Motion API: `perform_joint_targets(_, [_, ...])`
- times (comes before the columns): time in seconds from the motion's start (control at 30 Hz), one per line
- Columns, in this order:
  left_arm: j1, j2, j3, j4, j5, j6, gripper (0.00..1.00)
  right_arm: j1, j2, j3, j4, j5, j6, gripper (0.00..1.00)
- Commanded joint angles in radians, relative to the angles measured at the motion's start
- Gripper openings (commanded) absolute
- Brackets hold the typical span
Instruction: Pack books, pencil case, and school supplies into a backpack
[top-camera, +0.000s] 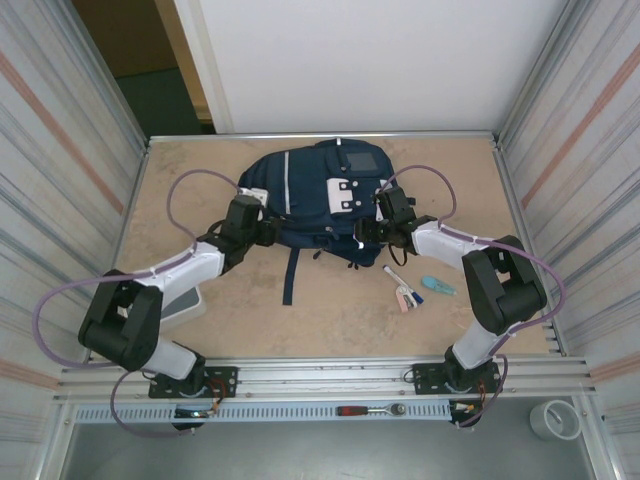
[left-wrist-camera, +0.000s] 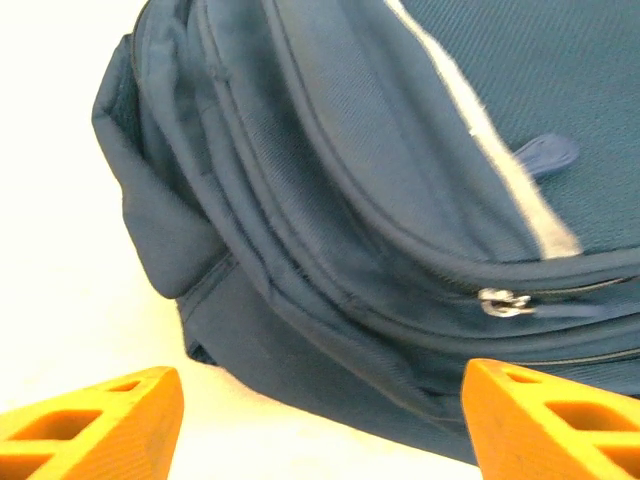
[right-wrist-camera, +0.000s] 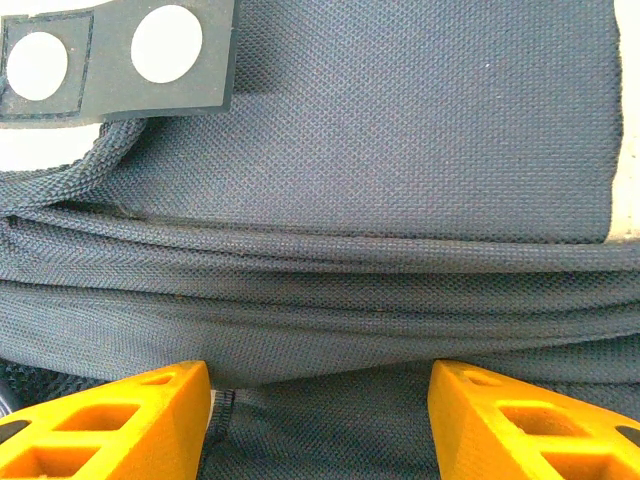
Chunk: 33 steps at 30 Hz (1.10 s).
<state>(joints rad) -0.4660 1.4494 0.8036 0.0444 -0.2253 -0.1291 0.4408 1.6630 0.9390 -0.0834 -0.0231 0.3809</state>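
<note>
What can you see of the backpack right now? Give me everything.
The backpack is large, navy woven fabric, lying flat at the far middle of the table, with white patches, a thin white stripe and dark straps trailing toward the arms. A silver zip pull sits on a side seam, which looks closed. The left pincer is open at its left edge; the right pincer has fabric between its fingers, grip unclear.

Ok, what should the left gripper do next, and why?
Probably ease the left gripper forward onto the zipper pull and close. Its fingers stand open short of the pull, the backpack looks zipped shut, and the supplies lie unpacked on the table.
</note>
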Motion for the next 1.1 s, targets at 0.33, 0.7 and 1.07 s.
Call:
perform_joint_targets(0.33, [-0.113,0.166,0.190,-0.099,-0.095,0.118,0.99,-0.001,0.004,0.009,-0.019,-0.004,0.002,0.59])
perform_joint_targets(0.7, [-0.059,0.219,0.213,-0.122,-0.220,0.109,0.95,-0.014,0.000,0.007,-0.039,0.017,-0.009,0.59])
perform_joint_targets(1.07, [-0.043,0.136,0.143,-0.136,-0.121,0.062,0.72,-0.013,0.006,0.006,-0.038,0.015,-0.006,0.59])
